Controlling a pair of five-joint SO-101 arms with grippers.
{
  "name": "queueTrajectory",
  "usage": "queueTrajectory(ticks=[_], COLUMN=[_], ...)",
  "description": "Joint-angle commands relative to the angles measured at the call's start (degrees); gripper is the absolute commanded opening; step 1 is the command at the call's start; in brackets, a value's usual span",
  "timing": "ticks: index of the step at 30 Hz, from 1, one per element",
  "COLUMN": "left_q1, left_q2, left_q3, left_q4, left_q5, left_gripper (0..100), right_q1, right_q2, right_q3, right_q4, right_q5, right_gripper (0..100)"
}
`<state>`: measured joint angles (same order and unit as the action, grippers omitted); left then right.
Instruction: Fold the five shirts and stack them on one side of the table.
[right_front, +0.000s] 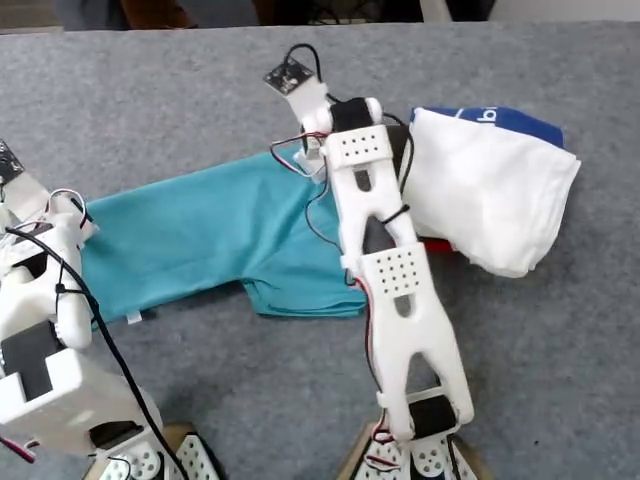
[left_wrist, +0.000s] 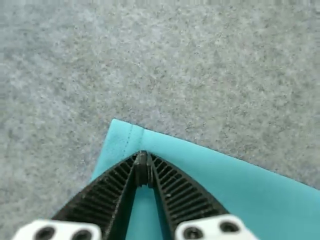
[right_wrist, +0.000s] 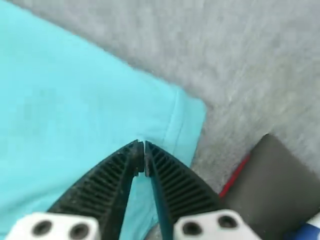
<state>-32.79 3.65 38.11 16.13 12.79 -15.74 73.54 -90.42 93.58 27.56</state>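
My left arm sits folded low at the tabletop's (right_front: 150, 100) left, left end effector (left_wrist: 142, 156) pinched on the teal shirt's (right_front: 200, 235) left corner. My right arm stretches far, right end effector (right_wrist: 140, 146) clamped on its right edge beside the folded white stack (right_front: 490, 190).

Grey felt (right_front: 150, 100) covers the whole work surface.

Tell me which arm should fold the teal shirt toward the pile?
Probably left. The left claw pinches the teal shirt at the corner farthest from the pile, so it can carry that end over. The right claw sits beside the pile.
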Motion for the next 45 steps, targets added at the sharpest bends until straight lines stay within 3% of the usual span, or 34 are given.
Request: queueTrajectory(ticks=[1, 8, 12, 23, 28, 34, 45], left_q1=[-0.48, -0.57, -0.75, -0.66, -0.66, -0.75, -0.48], left_q2=[-1.14, -9.85, -13.54, -13.54, -13.54, -13.54, -6.86], left_q3=[-3.65, 1.80, 4.18, 4.88, 4.88, 4.88, 1.01], left_q4=[-0.53, -0.79, -0.88, -0.62, -0.44, -0.53, -0.53], left_q5=[0.18, 0.18, 0.26, 0.53, 0.09, 0.44, 0.53], left_gripper=[3, 3, 3, 3, 3, 3, 3], right_q1=[-1.67, -0.88, -2.37, -9.58, -13.19, -18.37, -18.90], right_q2=[-3.30, -13.23, -22.64, -58.51, -72.84, -84.26, -79.78], right_q3=[-4.26, -3.65, 3.65, 63.87, 90.59, 119.16, 132.70], right_q4=[2.55, 7.74, 7.82, 6.24, -2.02, -16.79, -32.70], right_q5=[0.53, 0.53, 4.92, 25.32, 29.10, 29.01, 29.01], right_gripper=[1.4, 1.4, 1.4, 1.5, 1.9, 19.3, 18.9])
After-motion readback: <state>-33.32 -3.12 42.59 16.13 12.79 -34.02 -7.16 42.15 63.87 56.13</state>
